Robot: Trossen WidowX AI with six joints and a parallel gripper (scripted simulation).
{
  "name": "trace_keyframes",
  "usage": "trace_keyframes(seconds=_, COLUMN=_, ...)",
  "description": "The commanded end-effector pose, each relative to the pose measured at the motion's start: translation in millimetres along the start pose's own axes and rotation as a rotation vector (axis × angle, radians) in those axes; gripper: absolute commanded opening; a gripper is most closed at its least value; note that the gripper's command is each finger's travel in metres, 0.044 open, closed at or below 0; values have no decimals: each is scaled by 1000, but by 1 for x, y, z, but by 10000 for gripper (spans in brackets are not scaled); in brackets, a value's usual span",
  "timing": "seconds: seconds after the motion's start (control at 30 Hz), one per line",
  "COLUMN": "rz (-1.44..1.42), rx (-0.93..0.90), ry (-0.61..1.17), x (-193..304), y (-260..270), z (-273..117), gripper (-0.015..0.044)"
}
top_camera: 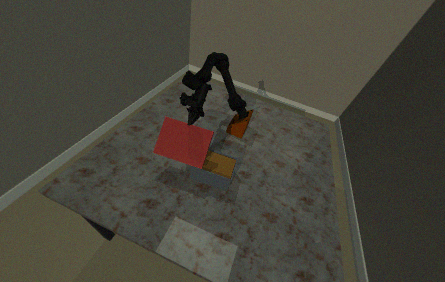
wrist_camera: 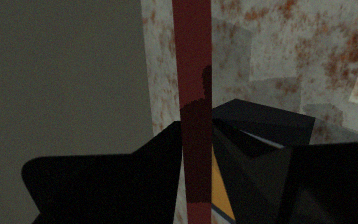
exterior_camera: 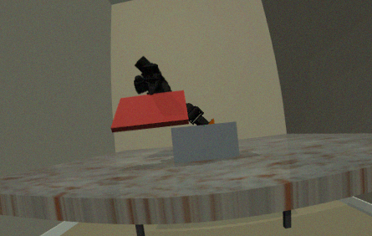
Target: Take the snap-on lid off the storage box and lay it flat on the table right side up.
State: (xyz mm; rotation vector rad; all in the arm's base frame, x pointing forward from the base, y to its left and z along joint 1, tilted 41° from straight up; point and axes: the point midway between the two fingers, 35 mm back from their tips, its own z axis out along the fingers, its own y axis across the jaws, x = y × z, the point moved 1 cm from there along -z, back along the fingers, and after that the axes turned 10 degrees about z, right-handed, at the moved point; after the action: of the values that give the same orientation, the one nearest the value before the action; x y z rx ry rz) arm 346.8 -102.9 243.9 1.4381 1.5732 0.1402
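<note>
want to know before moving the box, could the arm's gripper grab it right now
Probably not: the gripper is shut on the red lid, which partly overhangs the box in the top view.

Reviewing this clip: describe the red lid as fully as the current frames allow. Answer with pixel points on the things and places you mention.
The red lid (top_camera: 184, 142) (exterior_camera: 152, 110) (wrist_camera: 194, 60) is a flat, rectangular panel, plain and matte, perhaps plastic, with a darker, thin rim along its edge. It is off the grey-blue box (top_camera: 209, 178) (exterior_camera: 206, 142), held in the air and tilted, pinched at one edge by the gripper (top_camera: 190, 122) (wrist_camera: 196, 125). From the top view it overlaps one end of the box. No contact with the table shows. Its underside cannot be made out.
</note>
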Motion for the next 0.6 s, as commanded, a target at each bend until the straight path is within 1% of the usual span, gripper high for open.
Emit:
trace_keyframes(seconds=0.0, rz=-4, rx=-17, ry=4, x=-10, y=5, z=-4, gripper=0)
trace_keyframes(seconds=0.57, rz=-5, rx=-18, ry=2, x=-44, y=9, z=-7, gripper=0)
